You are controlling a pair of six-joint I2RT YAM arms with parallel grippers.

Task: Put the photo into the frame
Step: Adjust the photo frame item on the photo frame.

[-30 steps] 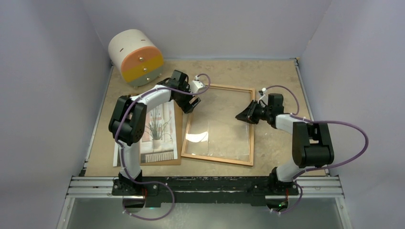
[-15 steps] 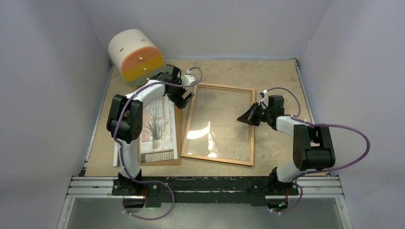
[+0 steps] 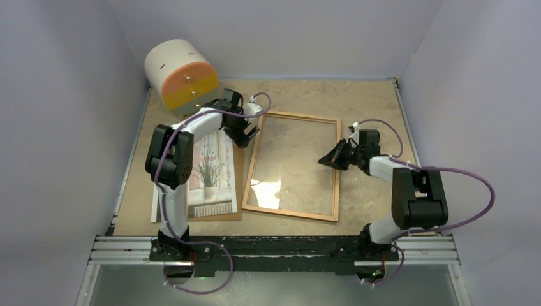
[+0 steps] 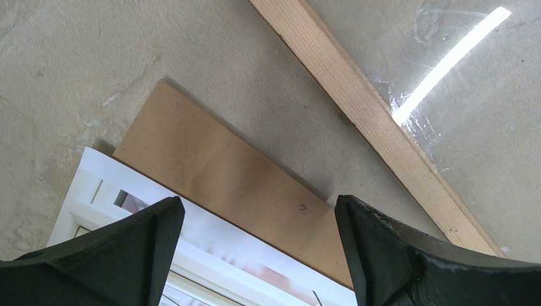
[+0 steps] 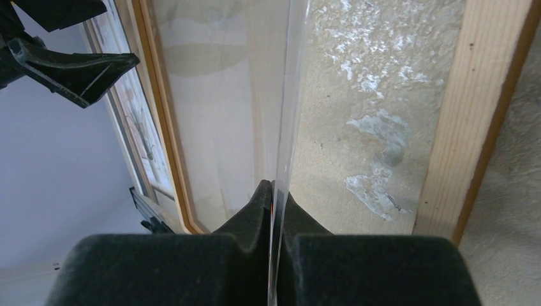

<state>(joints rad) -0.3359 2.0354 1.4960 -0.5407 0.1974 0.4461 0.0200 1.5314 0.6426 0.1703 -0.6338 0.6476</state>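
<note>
The photo (image 3: 209, 169) lies face up on the brown backing board (image 3: 238, 167), left of the frame (image 3: 300, 116). The frame lies flat on the table. My right gripper (image 3: 328, 159) is shut on the right edge of the clear glass pane (image 3: 290, 162); in the right wrist view the pane (image 5: 290, 95) stands edge-on between my shut fingers, with the gripper (image 5: 273, 188) just inside the frame's right rail (image 5: 472, 108). My left gripper (image 3: 245, 134) is open and empty. In the left wrist view it (image 4: 257, 203) hovers over the board's top edge (image 4: 217, 166) and the photo's top (image 4: 210, 255).
A white cylinder with an orange and yellow face (image 3: 180, 75) stands at the back left, close behind my left arm. Pale walls close in the table on three sides. A metal rail (image 3: 274, 245) runs along the near edge.
My left gripper has moved left, from the frame's top-left corner to above the board and photo. The reflections on the pane have shifted. My right gripper has shifted slightly, still gripping the pane.
</note>
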